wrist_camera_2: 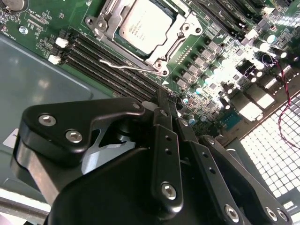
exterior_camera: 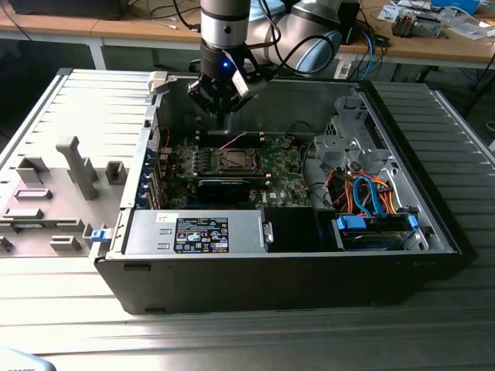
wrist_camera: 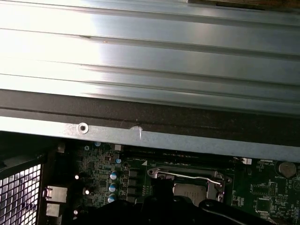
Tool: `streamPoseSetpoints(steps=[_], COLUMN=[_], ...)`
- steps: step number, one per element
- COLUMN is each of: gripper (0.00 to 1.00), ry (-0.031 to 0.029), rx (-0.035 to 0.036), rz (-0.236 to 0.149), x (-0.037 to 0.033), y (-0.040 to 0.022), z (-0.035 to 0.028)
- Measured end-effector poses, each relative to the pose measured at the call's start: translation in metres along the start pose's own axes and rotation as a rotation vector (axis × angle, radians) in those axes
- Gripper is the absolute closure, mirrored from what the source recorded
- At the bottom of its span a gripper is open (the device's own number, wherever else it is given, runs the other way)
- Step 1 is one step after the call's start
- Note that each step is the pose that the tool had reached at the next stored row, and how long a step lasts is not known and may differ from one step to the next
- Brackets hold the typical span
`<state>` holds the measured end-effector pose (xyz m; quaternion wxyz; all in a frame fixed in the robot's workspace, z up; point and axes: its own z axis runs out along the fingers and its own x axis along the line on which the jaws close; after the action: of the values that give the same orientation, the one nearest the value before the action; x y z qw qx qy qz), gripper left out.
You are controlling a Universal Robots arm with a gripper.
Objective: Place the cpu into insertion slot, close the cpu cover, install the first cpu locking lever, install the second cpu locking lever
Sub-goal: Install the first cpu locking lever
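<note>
The cpu (wrist_camera_2: 143,24) already sat in the insertion slot (wrist_camera_2: 159,55), in the middle of the green board (wrist_camera_2: 42,28) inside the open computer case (exterior_camera: 271,270) on the table (exterior_camera: 232,340). The cpu cover (wrist_camera_2: 180,35) lay shut around it. One thin lever (wrist_camera_2: 126,67) looked loose. The gripper (wrist_camera_2: 166,105) hung just above, its fingers (wrist_camera_2: 162,101) pressed together, holding nothing.

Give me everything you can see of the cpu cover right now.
The cpu cover is a thin silver-grey metal frame with a square window, lying flat and closed over the insertion slot on the green board. The cpu shows pale through the window. Screws sit at its corners. In the second wrist view a thin wire lever runs along one edge of it. The tool hangs above the board beside it, not touching.
</note>
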<state>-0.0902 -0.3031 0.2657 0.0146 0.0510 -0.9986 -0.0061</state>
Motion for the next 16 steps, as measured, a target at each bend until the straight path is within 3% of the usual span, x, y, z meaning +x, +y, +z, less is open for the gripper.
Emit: streamPoseSetpoints(steps=[7, 16], gripper=[0.89, 0.89], ry=[-0.0002, -0.0004], rx=[-0.0002, -0.001], rz=[0.001, 0.031], x=[-0.001, -0.003], y=[-0.0001, -0.0003], z=[0.0004, 0.0024])
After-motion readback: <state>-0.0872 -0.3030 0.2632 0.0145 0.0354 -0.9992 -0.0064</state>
